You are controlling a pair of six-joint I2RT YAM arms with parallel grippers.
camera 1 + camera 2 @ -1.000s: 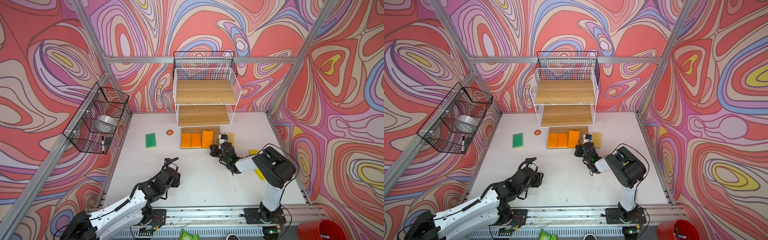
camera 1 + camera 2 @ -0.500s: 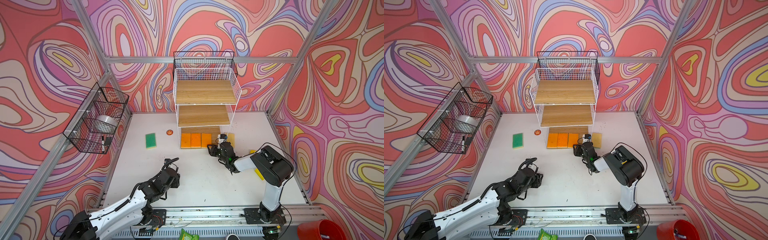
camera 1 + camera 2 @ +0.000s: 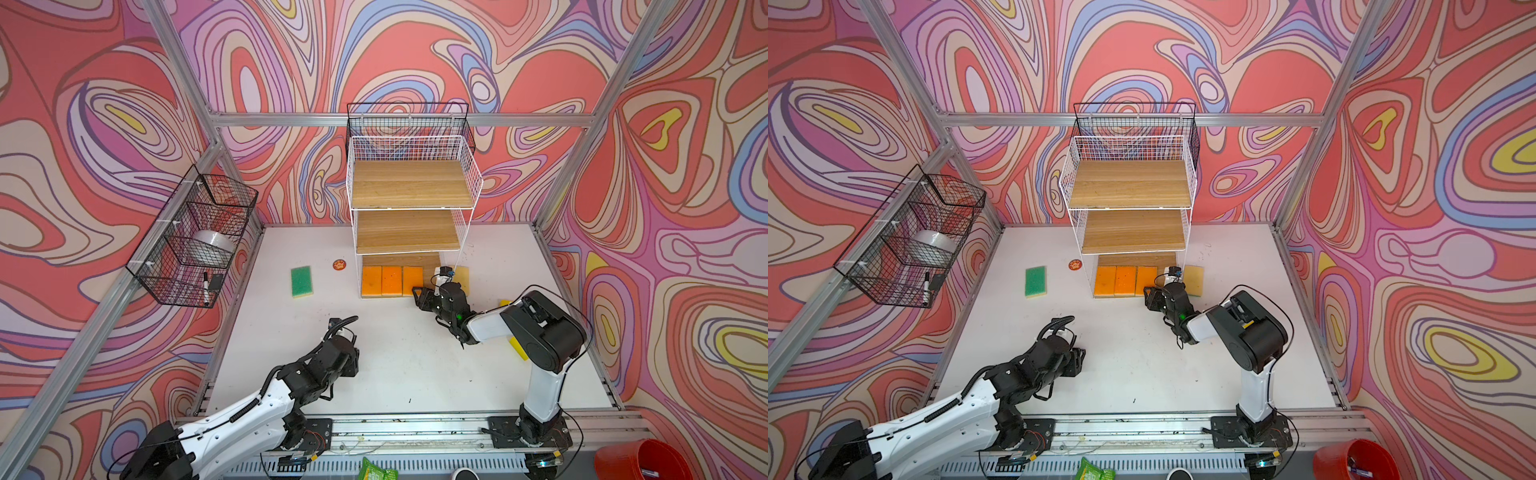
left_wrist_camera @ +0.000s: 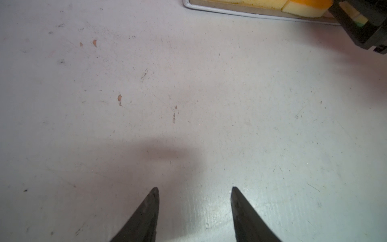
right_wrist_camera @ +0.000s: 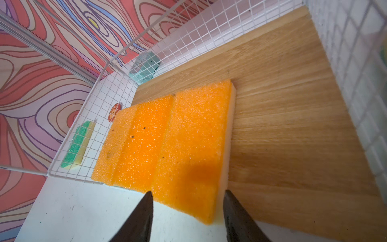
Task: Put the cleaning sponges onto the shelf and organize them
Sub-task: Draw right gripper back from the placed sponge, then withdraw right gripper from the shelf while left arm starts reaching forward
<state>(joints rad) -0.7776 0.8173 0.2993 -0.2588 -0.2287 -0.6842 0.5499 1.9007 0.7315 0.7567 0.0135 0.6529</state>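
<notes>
Three orange cleaning sponges (image 3: 392,281) lie flat side by side on the lowest board of the white wire shelf (image 3: 409,230). In the right wrist view the nearest orange sponge (image 5: 194,146) has its end just between the fingertips of my right gripper (image 5: 188,193), which is open and apart from it. A green sponge (image 3: 301,281) lies on the table left of the shelf. A pale sponge (image 3: 462,279) lies at the shelf's right. A yellow sponge (image 3: 518,347) shows partly behind the right arm. My left gripper (image 4: 194,188) hangs open and empty over bare table.
A small round orange disc (image 3: 339,264) lies between the green sponge and the shelf. Black wire baskets (image 3: 195,237) hang on the left wall, and another (image 3: 409,124) hangs behind the shelf. The two upper boards hold nothing. A red bucket (image 3: 636,461) stands off the table.
My right gripper has opened, and the third orange sponge, which was tilted up, now lies flat beside the other two. The left arm has not moved.
</notes>
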